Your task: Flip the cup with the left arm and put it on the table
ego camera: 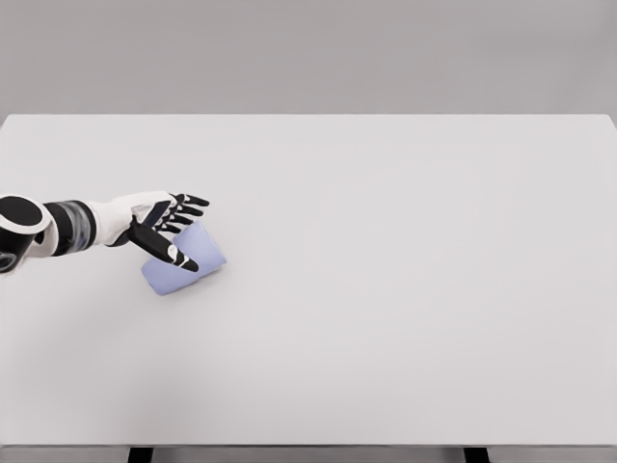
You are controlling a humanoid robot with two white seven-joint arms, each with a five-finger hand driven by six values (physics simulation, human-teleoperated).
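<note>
My left hand (159, 224) over cup (183, 260), lying tilted on surface (386, 289), left side. Fingers (191, 204) spread, thumb across cup, not closed. Step: reaching grasp. Next: close, lift, rotate upright.

One pale blue cup (183, 262), one robot hand (159, 224), and one white table (405, 289).

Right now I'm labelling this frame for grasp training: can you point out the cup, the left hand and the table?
cup (193, 270): head view, on its pale blue side wall.
left hand (154, 224): head view, on the palm.
table (405, 289): head view, on bare tabletop.
</note>
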